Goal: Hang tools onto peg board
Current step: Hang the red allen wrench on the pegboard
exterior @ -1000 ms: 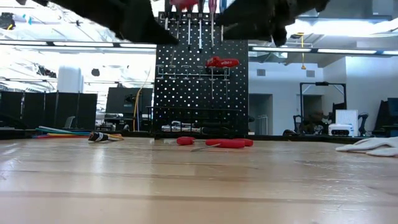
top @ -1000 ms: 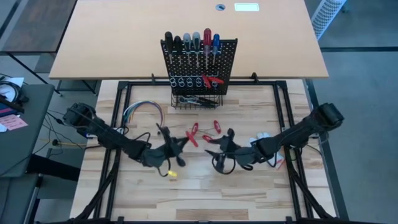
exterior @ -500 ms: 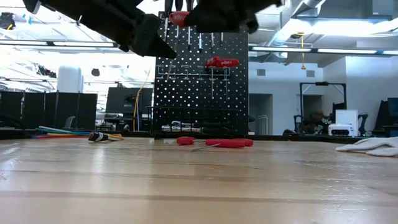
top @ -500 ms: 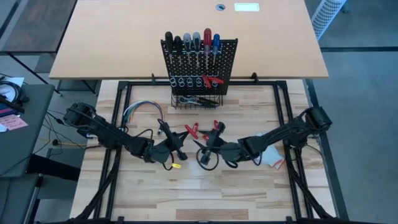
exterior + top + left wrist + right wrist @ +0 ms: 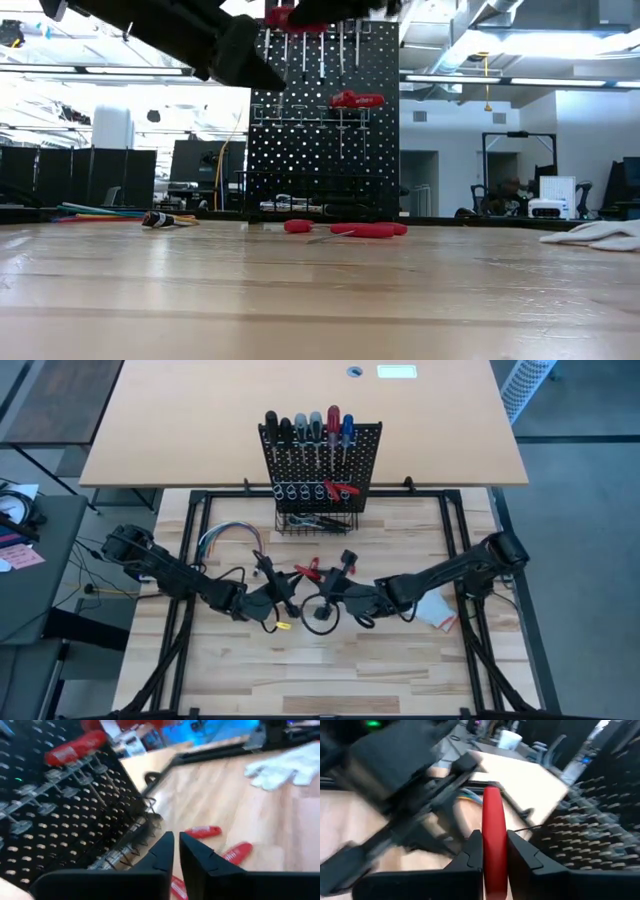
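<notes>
1. Your right gripper (image 5: 489, 857) is clamped on a red tool handle (image 5: 493, 840), held above mid-desk (image 5: 400, 670), in front of the peg board (image 5: 322, 465).
2. Your left gripper (image 5: 176, 851) has its fingers nearly together with nothing between them, just beside the right one.
3. What kind of tool the red handle belongs to is hard to tell; its tip is hidden.
4. The handle's long axis runs out along the right fingers, roughly toward the left arm.

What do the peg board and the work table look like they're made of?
Peg board: seems to be black-painted sheet metal, punched with an even grid of holes, with silver ring holders. Work table: looks like light wood, with plank seams and grain showing and a slight sheen.
</notes>
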